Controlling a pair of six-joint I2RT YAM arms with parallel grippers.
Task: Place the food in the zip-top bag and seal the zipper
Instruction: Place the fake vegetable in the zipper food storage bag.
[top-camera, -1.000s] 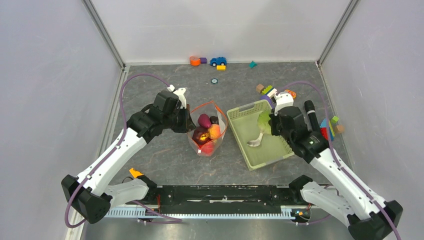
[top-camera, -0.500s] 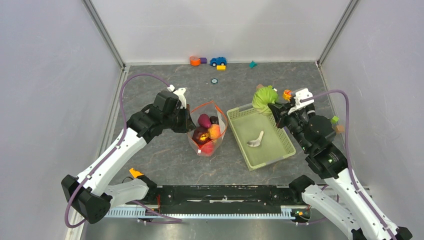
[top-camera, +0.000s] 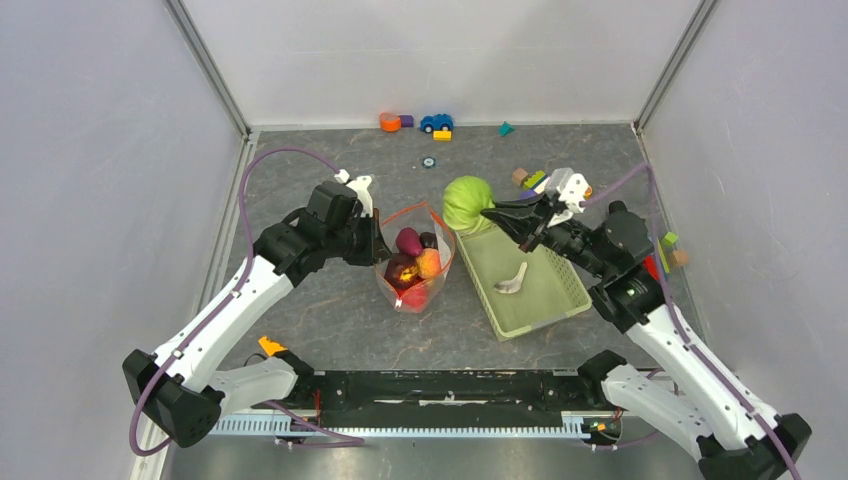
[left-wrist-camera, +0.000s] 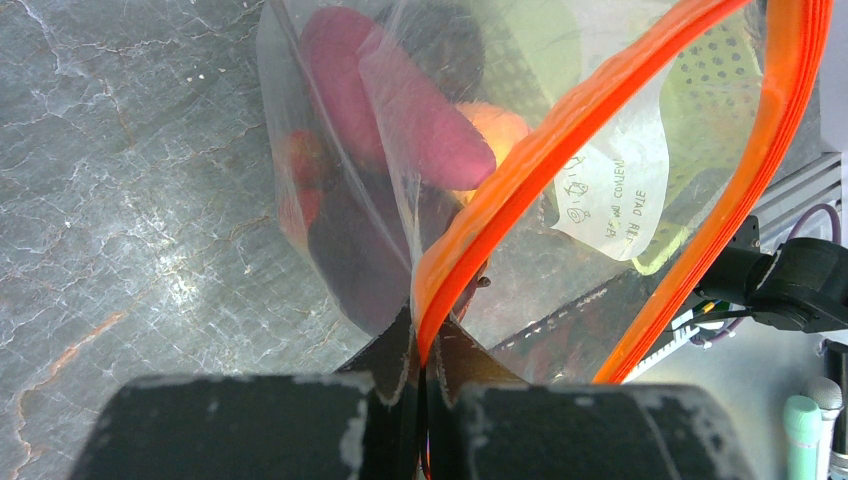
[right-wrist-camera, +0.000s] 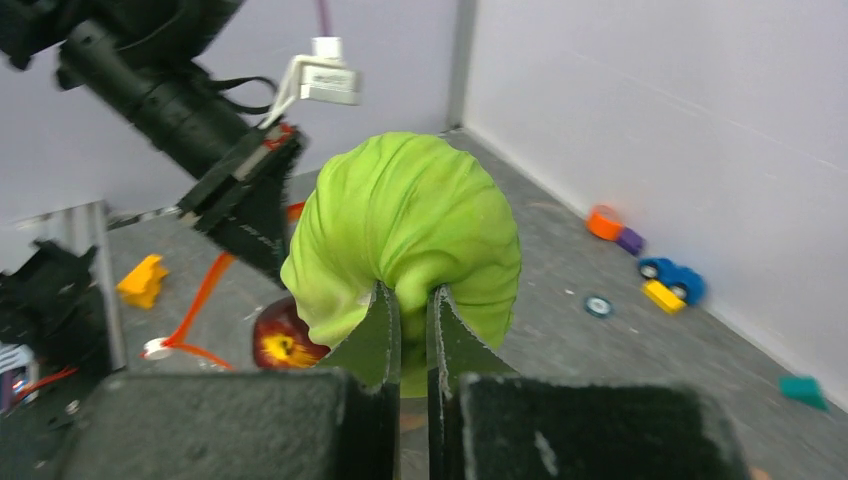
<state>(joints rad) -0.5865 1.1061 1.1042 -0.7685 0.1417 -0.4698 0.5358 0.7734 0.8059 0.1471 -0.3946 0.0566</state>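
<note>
The clear zip-top bag (top-camera: 414, 262) stands open on the table with plums, a peach and red fruit inside (left-wrist-camera: 400, 110). My left gripper (top-camera: 377, 240) is shut on its orange zipper strip (left-wrist-camera: 500, 190) at the bag's left rim. My right gripper (top-camera: 497, 213) is shut on the green cabbage (top-camera: 467, 204), holding it in the air just right of the bag's mouth, above the basket's far-left corner. In the right wrist view the cabbage (right-wrist-camera: 410, 230) fills the middle, with a red-yellow apple (right-wrist-camera: 282, 340) below it.
The pale green basket (top-camera: 550, 300) lies right of the bag with a white spoon (top-camera: 512, 280) in it. Coloured blocks (top-camera: 668, 250) sit by the right wall. A toy car (top-camera: 436, 122) and blocks lie along the back wall.
My right gripper lifted the cabbage out of the basket, swung it up and back, then left toward the bag's mouth. The left arm and bag have not moved.
</note>
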